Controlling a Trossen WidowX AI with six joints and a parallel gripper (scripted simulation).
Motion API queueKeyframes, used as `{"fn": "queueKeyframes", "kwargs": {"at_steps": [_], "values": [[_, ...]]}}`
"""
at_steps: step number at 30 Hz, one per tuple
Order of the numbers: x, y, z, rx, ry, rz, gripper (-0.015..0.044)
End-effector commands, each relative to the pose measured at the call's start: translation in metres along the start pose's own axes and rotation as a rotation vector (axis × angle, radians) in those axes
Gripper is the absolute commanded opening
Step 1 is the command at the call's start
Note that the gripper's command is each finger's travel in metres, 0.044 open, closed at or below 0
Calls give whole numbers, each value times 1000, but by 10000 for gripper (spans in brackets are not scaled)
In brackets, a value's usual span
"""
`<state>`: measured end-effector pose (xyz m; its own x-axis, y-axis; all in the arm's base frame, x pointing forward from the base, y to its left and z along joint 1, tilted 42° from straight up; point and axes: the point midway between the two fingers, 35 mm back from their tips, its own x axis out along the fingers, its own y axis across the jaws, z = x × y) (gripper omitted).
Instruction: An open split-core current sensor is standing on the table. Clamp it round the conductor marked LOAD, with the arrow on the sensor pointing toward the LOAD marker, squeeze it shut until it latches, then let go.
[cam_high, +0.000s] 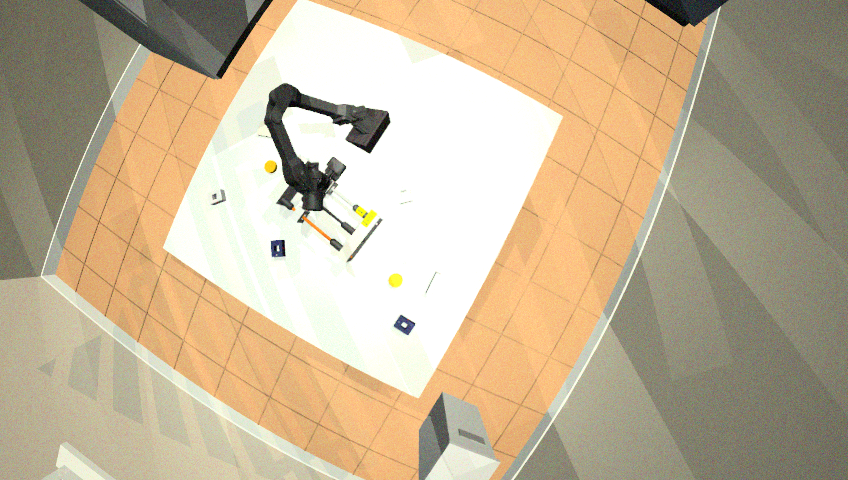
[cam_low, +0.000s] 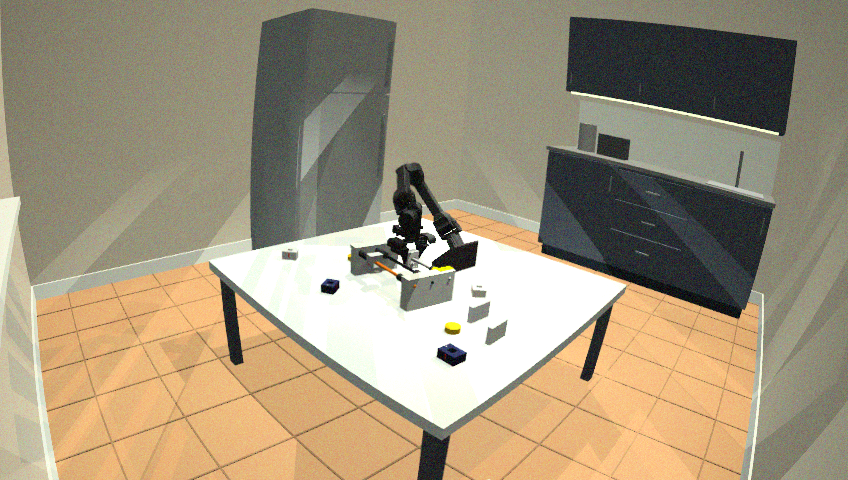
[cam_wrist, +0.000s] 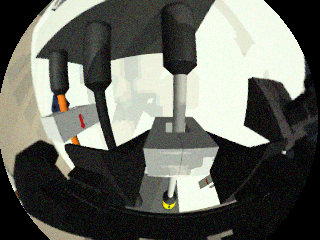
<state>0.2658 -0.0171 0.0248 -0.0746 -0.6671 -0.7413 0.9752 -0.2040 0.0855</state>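
Note:
The grey split-core sensor (cam_wrist: 162, 161) (cam_low: 412, 258) sits round the pale conductor (cam_wrist: 179, 97) (cam_high: 345, 199), its two halves meeting at a thin seam. Its arrow is not in sight, and I cannot tell whether it is latched. My gripper (cam_wrist: 175, 132) is open, just barely: its black fingers stand close on either side of the sensor. A yellow marker (cam_high: 369, 218) (cam_low: 442, 269) is at one end of the pale conductor; its lettering is too small to read.
Beside it run a black conductor (cam_wrist: 103, 117) and an orange one (cam_high: 318, 230) bearing a grey clamp with a red arrow (cam_wrist: 74, 123). End walls (cam_low: 427, 292) hold the conductors. Navy blocks (cam_high: 277, 248) (cam_high: 404, 324), yellow discs (cam_high: 270, 166) (cam_high: 395, 280) and upright plates (cam_low: 478, 310) (cam_low: 496, 331) stand around.

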Motion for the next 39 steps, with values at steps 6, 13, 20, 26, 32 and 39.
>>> {"fn": "queueKeyframes", "kwargs": {"at_steps": [6,13,20,26,32,39], "values": [[0,0,0,0,-1,-1,266],[0,0,0,0,-1,-1,266],[0,0,0,0,-1,-1,266],[0,0,0,0,-1,-1,318],[0,0,0,0,-1,-1,440],[0,0,0,0,-1,-1,440]]}}
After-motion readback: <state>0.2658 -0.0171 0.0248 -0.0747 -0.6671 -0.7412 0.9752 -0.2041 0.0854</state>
